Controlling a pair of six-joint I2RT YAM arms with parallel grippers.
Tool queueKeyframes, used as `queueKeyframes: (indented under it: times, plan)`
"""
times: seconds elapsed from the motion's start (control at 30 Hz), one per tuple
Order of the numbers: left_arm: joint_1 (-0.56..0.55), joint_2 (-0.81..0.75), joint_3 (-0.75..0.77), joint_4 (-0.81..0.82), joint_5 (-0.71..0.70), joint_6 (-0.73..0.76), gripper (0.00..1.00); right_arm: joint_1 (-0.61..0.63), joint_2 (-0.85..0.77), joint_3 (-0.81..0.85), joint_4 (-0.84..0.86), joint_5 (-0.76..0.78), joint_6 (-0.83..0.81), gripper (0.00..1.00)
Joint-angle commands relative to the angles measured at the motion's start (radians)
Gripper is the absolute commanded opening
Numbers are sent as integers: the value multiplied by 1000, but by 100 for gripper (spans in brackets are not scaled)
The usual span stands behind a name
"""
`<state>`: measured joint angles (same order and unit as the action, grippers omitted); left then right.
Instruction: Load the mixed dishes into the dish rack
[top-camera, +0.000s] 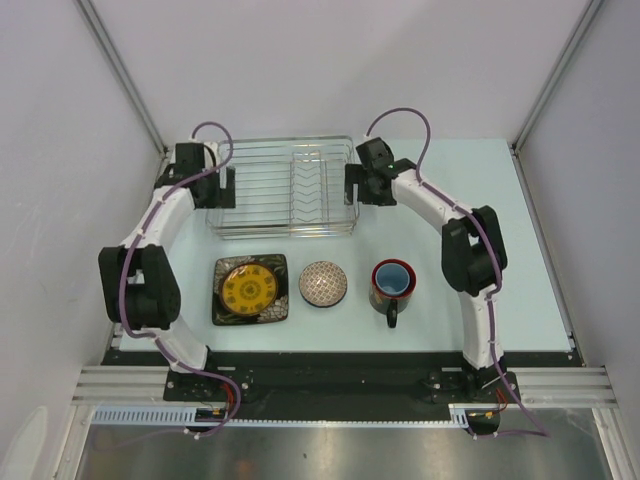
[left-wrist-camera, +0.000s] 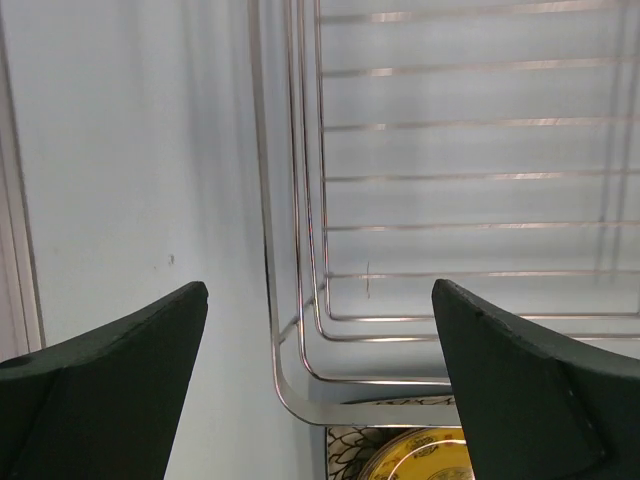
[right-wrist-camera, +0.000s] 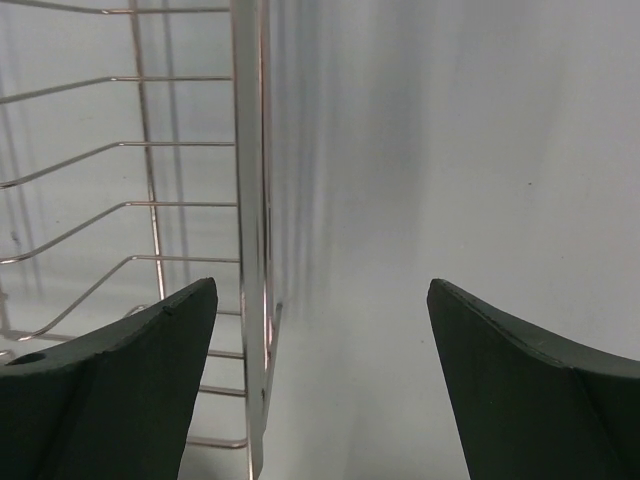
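Dishes sat in a row on the pale surface (top-camera: 520, 300) just in front of the dish rack (top-camera: 285, 187), which stood at the far middle with nothing loaded in it. At the left lay the square black floral plate (top-camera: 224, 312) with the round yellow patterned plate (top-camera: 250, 287) resting on top of it. The brown-speckled bowl (top-camera: 323, 284) stood just beside them, and the dark red-rimmed mug (top-camera: 378, 296) stood to its right, handle toward the arm bases, its mouth showing blue inside. I could not tell whether that blue was the second bowl. The left gripper (left-wrist-camera: 320, 287) hung at the rack's left end, jaws spread wide and holding nothing, a rounded rack corner showing between them. The right gripper (right-wrist-camera: 322, 283) hung at the rack's right end, jaws equally wide and empty, the end wall's wires close to one finger.
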<state>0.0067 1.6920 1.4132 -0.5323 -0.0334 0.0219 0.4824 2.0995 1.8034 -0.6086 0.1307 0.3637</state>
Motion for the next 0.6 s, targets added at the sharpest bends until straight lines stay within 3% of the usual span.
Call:
queueKeyframes:
  times: [0.0, 0.23, 0.57]
  plan:
    - [-22, -57, -85, 78, -95, 61, 99, -1, 22, 34, 27, 15, 4, 91]
    - [-20, -8, -137, 155, -163, 59, 98, -30, -7, -12, -8, 52, 32, 83]
    - [-33, 63, -125, 150, -89, 61, 96, -110, -209, -269, 20, 64, 86, 82]
